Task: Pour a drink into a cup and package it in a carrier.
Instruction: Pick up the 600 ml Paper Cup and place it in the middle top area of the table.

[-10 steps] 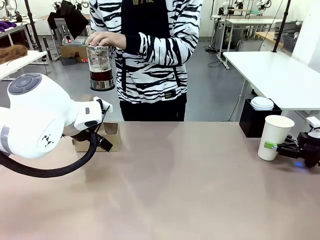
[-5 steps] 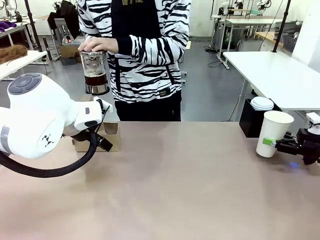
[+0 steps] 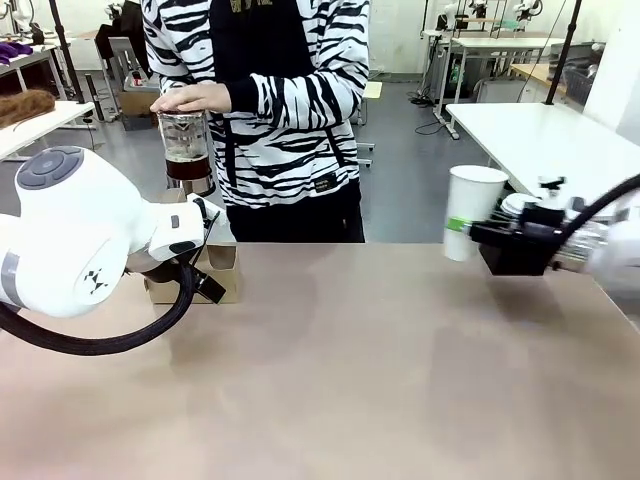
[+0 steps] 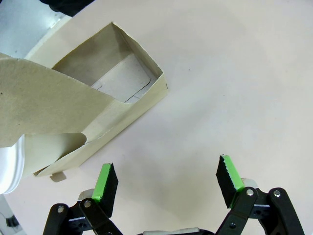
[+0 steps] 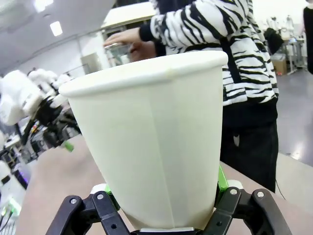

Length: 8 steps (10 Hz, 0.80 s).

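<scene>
A person at the far side holds a clear glass pot (image 3: 186, 150) with the dark drink in its lower part, one hand (image 3: 197, 97) laid flat on its lid. The brown cardboard carrier (image 3: 226, 270) sits on the table at the left, partly behind my left arm (image 3: 70, 230). Just beside the carrier (image 4: 112, 95), my left gripper (image 4: 167, 180) stands open over bare table. My right gripper (image 3: 462, 226) is shut on a white paper cup (image 3: 473, 195), upright and lifted off the table at the right. The cup (image 5: 146, 132) sits between my right gripper's (image 5: 164, 196) green pads, with the pot (image 5: 120, 51) beyond it.
The tan table (image 3: 380, 380) has free room across its middle and front. Behind the right side stand a white table (image 3: 560, 140) and a stack of white lids (image 3: 520, 205) on a black box. The person's body blocks the far edge at centre-left.
My right gripper lifted the cup off the table and carried it left and up. The person shifted the pot slightly left and lower. My left arm stayed still.
</scene>
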### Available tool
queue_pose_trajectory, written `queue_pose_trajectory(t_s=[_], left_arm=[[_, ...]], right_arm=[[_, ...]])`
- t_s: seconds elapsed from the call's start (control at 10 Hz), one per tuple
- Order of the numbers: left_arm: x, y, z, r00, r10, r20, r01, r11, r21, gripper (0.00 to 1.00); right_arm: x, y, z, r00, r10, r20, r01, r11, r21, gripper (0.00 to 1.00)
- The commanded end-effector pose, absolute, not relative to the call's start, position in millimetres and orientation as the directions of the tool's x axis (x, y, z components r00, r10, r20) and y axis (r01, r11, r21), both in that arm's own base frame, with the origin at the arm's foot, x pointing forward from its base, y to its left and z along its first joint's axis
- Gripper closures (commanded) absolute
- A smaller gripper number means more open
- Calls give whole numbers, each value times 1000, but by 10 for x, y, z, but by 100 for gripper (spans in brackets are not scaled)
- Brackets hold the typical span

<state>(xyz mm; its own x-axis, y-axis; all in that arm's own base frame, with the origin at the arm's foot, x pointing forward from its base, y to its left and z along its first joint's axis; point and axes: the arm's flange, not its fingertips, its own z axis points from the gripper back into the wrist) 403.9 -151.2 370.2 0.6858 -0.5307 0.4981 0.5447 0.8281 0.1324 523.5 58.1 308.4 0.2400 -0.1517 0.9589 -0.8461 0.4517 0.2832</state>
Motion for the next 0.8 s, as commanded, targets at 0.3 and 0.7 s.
queue_pose_trajectory(t_s=[0.3, 0.7], left_arm=[[4036, -1512, 3705, 685, -531, 499, 545, 828, 132, 0], [4036, -1512, 3705, 685, -531, 499, 545, 828, 132, 0]], right_arm=[[5862, 1319, 2538, 136, -201, 970, -720, 652, 236, 19], [5965, 1418, 2171, 100, -153, 983, -748, 640, 175, 19]])
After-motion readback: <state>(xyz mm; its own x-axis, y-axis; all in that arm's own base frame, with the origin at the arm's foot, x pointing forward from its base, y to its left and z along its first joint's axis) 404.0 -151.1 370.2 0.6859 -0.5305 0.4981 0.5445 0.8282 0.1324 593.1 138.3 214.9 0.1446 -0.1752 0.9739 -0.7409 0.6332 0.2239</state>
